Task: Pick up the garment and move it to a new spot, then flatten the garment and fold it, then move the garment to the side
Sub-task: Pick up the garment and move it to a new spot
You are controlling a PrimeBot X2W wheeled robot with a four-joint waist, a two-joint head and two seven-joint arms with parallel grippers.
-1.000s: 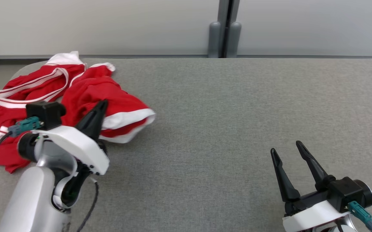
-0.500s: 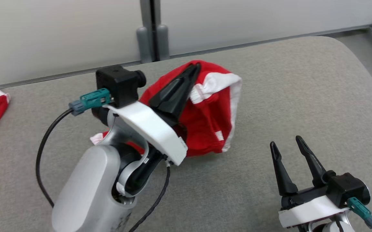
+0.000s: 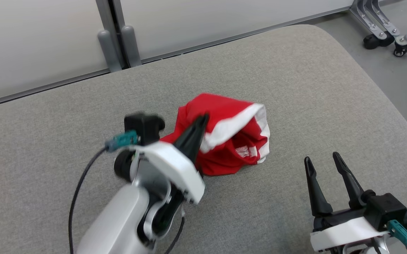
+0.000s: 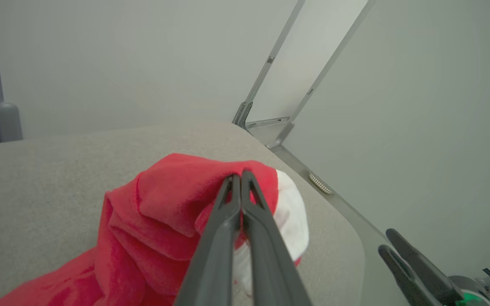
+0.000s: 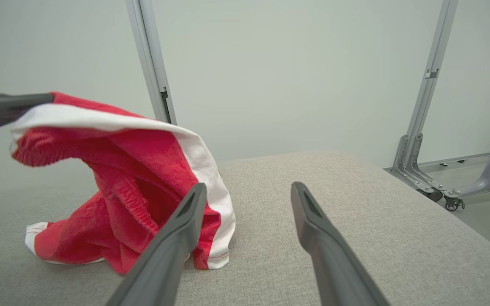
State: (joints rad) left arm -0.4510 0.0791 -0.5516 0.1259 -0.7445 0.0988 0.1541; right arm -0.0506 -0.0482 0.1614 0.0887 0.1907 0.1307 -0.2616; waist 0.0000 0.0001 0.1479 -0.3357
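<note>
The grey padded table (image 3: 295,88) spreads under both arms, with its rounded corner beyond the right gripper (image 3: 322,158) and pale wall panels (image 3: 48,35) standing behind its far edge.

The red garment (image 3: 224,162) with white trim is bunched in 1 heap just ahead of the left gripper (image 3: 203,120). The left gripper is clamped on it, its 2 dark fingers pressed together over a fold at the top of the heap. In the left wrist view, red cloth (image 4: 164,212) bulges on either side of the closed tips (image 4: 241,175). The pinched edge is held up off the table while the lower folds rest on the fabric surface (the right wrist view shows this best, with the white band arching down from the left gripper's finger (image 5: 7,106) to the table). From the right gripper (image 5: 249,187), the garment (image 5: 143,170) sits ahead and to its left, near but not touching.

The right gripper is spread wide with nothing between its fingers, low over bare table. It also shows at the lower right of the left wrist view (image 4: 387,240).

A grey metal frame on castors (image 3: 383,31) stands on the floor past the table's corner, well beyond the right gripper. A small white printed label (image 3: 247,151) shows inside the garment's folds.
</note>
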